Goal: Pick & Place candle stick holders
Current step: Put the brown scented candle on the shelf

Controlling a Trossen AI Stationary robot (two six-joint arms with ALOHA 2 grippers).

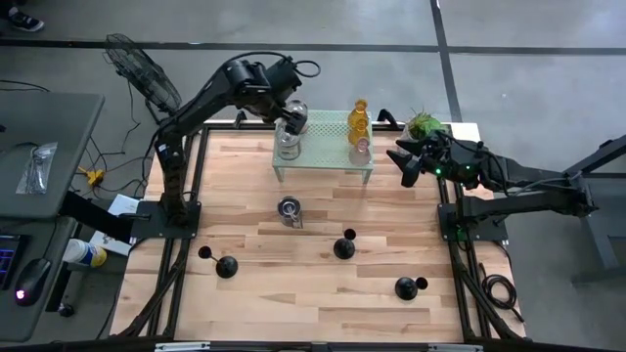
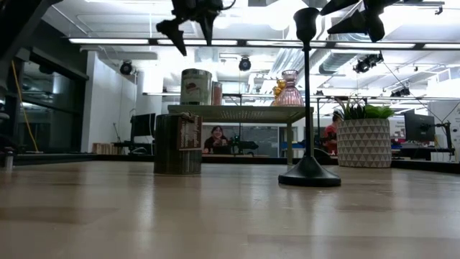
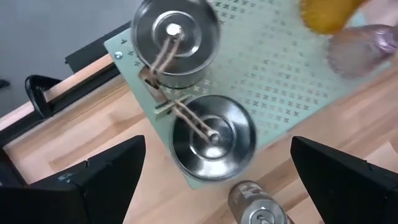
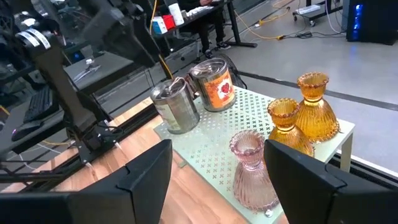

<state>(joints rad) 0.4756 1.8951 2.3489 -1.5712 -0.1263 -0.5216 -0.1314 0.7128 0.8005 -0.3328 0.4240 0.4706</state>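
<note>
Now my left pincer [image 3: 211, 180] hangs open over two silver cups [image 3: 213, 138] on the rack's [image 3: 273, 68] left end. They're light, stiff, slippery; I'd grip the rim. Right pincer [image 4: 214, 180] waits open.

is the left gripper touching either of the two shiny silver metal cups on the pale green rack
Apart. The left wrist view shows the left gripper wide open above both shiny silver metal cups, its fingers clear of them.
</note>
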